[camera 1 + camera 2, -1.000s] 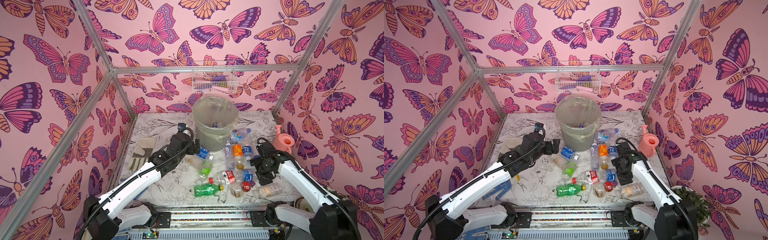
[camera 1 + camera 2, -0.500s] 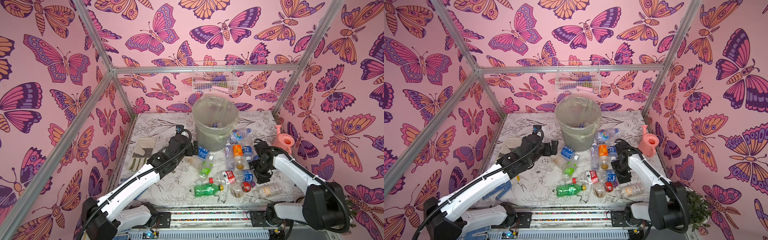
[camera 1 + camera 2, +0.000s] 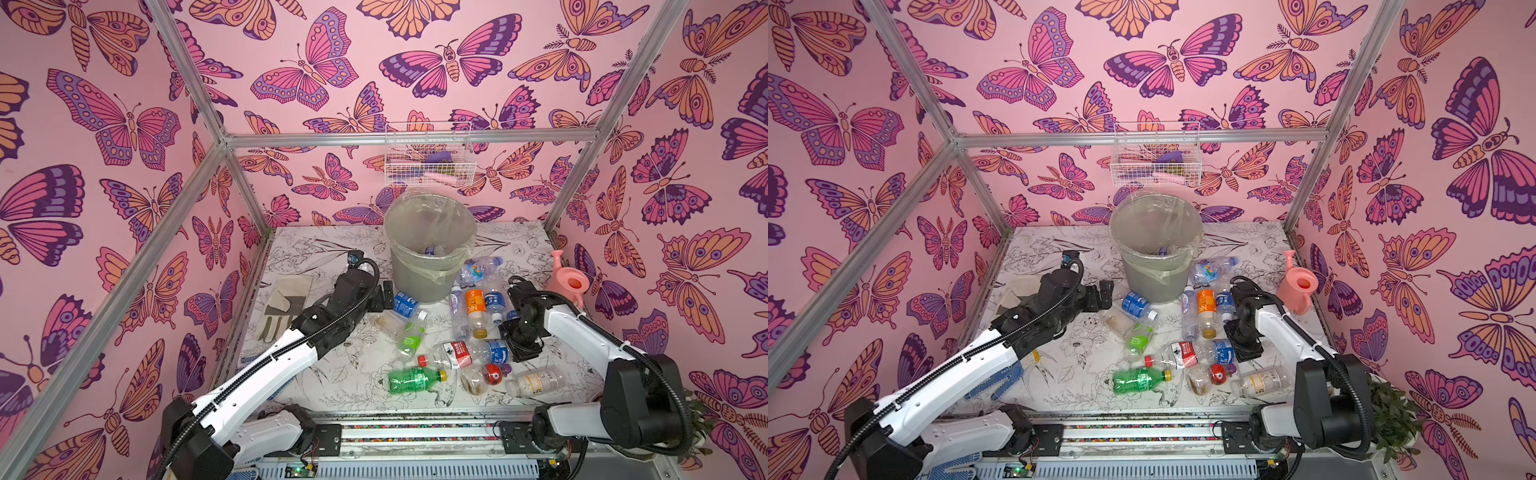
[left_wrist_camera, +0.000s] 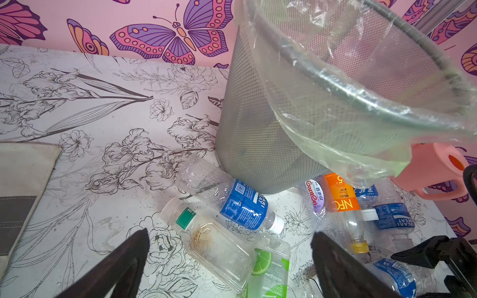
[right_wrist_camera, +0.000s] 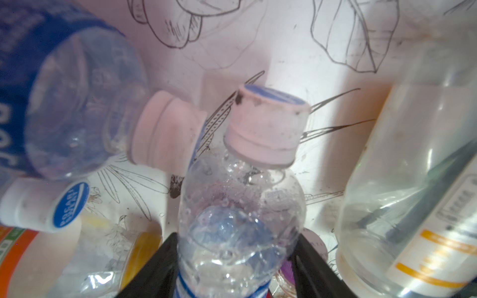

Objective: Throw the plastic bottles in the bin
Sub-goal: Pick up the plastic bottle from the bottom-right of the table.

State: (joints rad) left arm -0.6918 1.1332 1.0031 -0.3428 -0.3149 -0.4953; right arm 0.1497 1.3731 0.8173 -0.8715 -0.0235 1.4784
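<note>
The left gripper [image 4: 229, 233] was fully released. Its two black fingers [image 4: 124, 260] were spread wide over a clear bottle with a blue label and a white cap [image 4: 232, 201], which lay on its side just at the foot of the round grey mesh bin with a clear plastic liner [image 3: 415, 282].

The right gripper [image 5: 236, 236] was grasping a crumpled clear bottle with a blue band and a white, blue-topped cap [image 5: 242, 206]; its black fingers lay against both sides of the body. In a top view this gripper pointed down at the right side of the pile.

The bin stood upright at the far middle of the flower-printed table [image 3: 332, 257], and a few bottles [image 3: 436, 249] lay at its bottom. The other plastic bottles [image 3: 1200, 316] lay scattered on the table between the bin and the near edge, among them a green-tinted bottle with a yellow cap [image 3: 411, 379] and a clear bottle with an orange label [image 3: 475, 309]. A pink plastic watering can [image 3: 569, 282] stood near the right wall.
</note>
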